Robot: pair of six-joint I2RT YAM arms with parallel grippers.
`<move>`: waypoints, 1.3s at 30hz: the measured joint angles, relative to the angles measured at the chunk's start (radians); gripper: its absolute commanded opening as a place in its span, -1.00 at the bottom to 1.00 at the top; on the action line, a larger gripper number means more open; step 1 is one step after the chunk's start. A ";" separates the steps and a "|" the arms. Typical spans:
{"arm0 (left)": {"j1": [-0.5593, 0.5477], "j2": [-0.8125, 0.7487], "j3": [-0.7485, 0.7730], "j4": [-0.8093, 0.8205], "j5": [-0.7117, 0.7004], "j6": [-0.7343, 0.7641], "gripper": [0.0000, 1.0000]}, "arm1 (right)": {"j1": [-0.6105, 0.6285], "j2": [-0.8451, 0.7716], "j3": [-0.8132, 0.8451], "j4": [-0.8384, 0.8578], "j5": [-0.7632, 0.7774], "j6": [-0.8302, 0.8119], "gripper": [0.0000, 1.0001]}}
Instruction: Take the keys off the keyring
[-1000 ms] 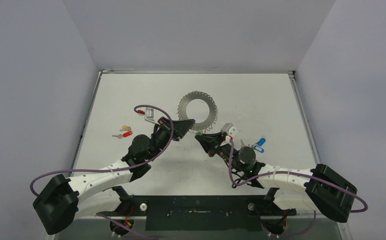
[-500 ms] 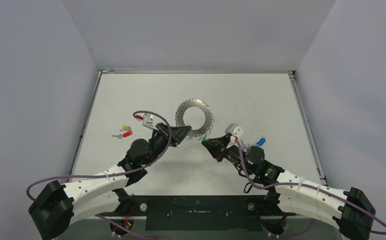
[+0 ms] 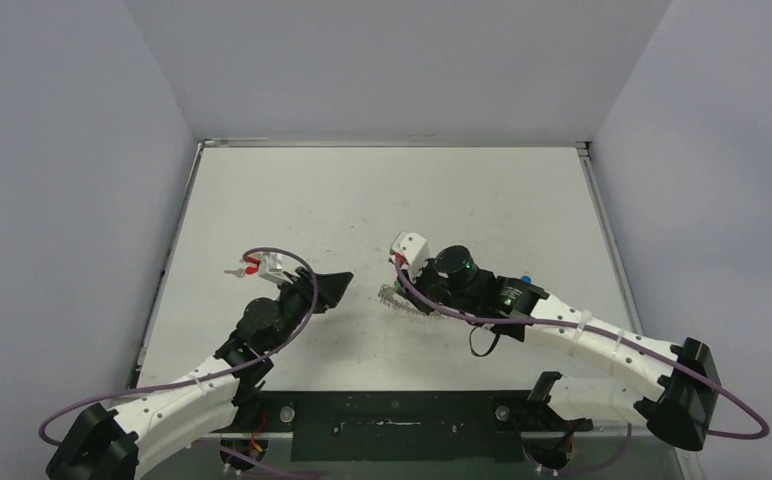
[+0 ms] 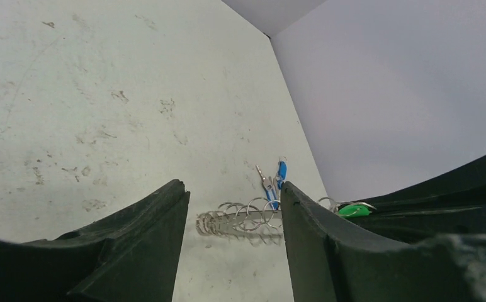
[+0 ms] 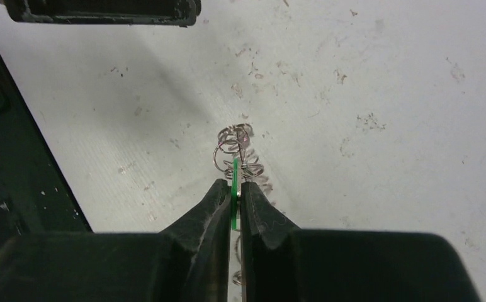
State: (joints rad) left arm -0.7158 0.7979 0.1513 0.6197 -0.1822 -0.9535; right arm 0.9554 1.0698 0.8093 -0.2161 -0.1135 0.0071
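Hands: the black two-finger left hand (image 3: 347, 283) stands open and empty, its jaws parted with nothing between them; the black two-finger right hand (image 5: 234, 192) is clamped on the bright green plastic tag of the small silver key (image 5: 235, 182).
Task thing: the large grey metal keyring fringed with small silver wire loops (image 3: 402, 297) hangs from the right hand over the middle of the desk, seen almost edge-on and partly hidden under the right wrist; the green tag sits at its edge, touching the loops.
Step in hand: judged from the grip, the ring is being held up by the green tag; the key is not yet free.
Next move: likely the left hand closes on the ring's rim at its 9 o'clock to steady it while the right draws the key away.
Loose keys, left: red-tagged and yellow-tagged keys (image 3: 249, 267) lie at 9 o'clock of the ring, just beside the left wrist.
Loose keys, right: blue-tagged keys (image 4: 277, 179) lie at 3 o'clock, close behind the right arm.
Open room: bare white desk (image 3: 382, 190) stretches toward 12 o'clock, right up to the far wall.
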 measured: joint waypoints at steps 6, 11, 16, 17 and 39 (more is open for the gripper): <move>0.050 -0.169 -0.005 -0.113 0.073 0.167 0.17 | -0.001 0.175 0.203 -0.244 -0.060 -0.139 -1.00; 0.069 -0.140 0.031 -0.103 0.212 0.324 0.18 | -0.001 0.255 0.330 -0.393 -0.114 -0.237 -1.00; 0.072 0.002 0.034 -0.027 0.376 0.439 0.19 | -0.001 0.303 0.406 -0.498 -0.156 -0.308 -1.00; 0.072 0.026 0.034 -0.013 0.412 0.456 0.19 | -0.001 0.312 0.412 -0.511 -0.165 -0.316 -1.00; 0.077 0.374 0.051 0.363 0.925 0.568 -0.06 | -0.001 0.336 0.407 -0.563 -0.274 -0.390 -1.00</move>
State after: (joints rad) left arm -0.6384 1.1721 0.2024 0.9829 0.7429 -0.3855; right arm 0.9546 1.4055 1.2167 -0.7788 -0.3878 -0.3828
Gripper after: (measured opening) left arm 0.481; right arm 0.077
